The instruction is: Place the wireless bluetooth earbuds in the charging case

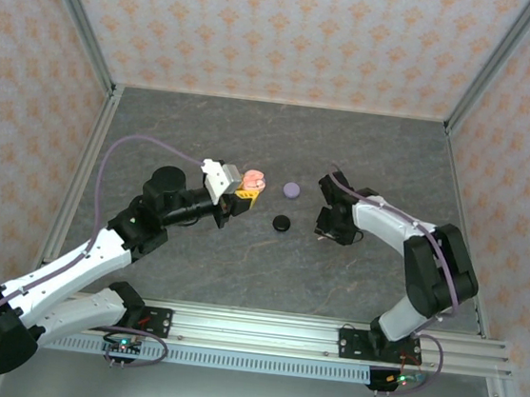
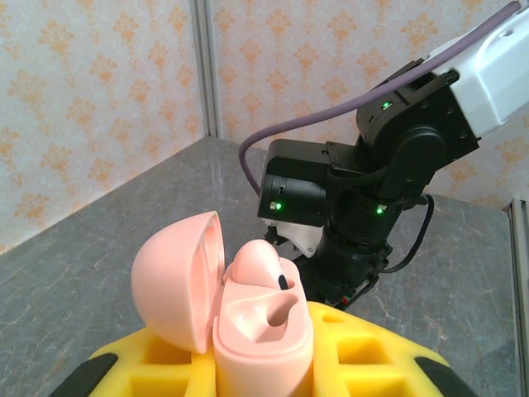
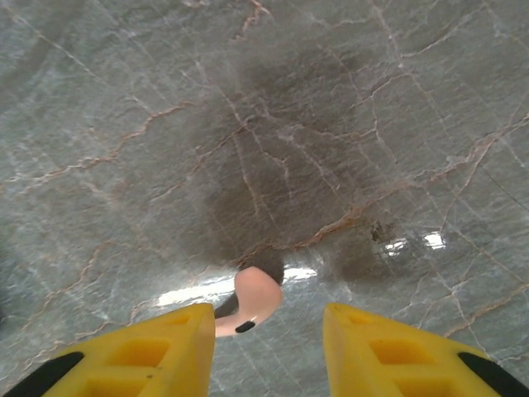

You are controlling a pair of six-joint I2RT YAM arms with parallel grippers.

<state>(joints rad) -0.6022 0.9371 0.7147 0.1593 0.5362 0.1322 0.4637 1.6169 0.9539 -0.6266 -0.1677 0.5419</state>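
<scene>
Down on the grey tabletop [image 3: 347, 116], a pale pink earbud [image 3: 250, 299] lies on its side, its rounded head farther from the wrist and its short stem pointing back toward it, with a dark spot near the stem. It looks tiny, light, hard-shelled and glossy, so it would likely skid or flip if pinched off-centre. The best hold is judged to be squarely across the bulbous head with a gentle squeeze, leaving the stem free to go down into its well. The right fingers [image 3: 388, 351] straddle it at a middling width, the bud close against one of them with a clear gap to the other, and nothing is gripped yet. Its mate [image 2: 252, 266] already sits in the charging case [image 2: 263, 335], whose hinged lid [image 2: 176, 281] is swung open and whose second well [image 2: 277, 308] is bare. The left fingers [image 2: 364, 351] are clamped narrow on that pink case, holding it upright, well apart from the loose bud. Between the two arms a lilac puck [image 1: 291, 190] and a black puck [image 1: 281, 223] rest closed on the tabletop, near each other but not touching.
</scene>
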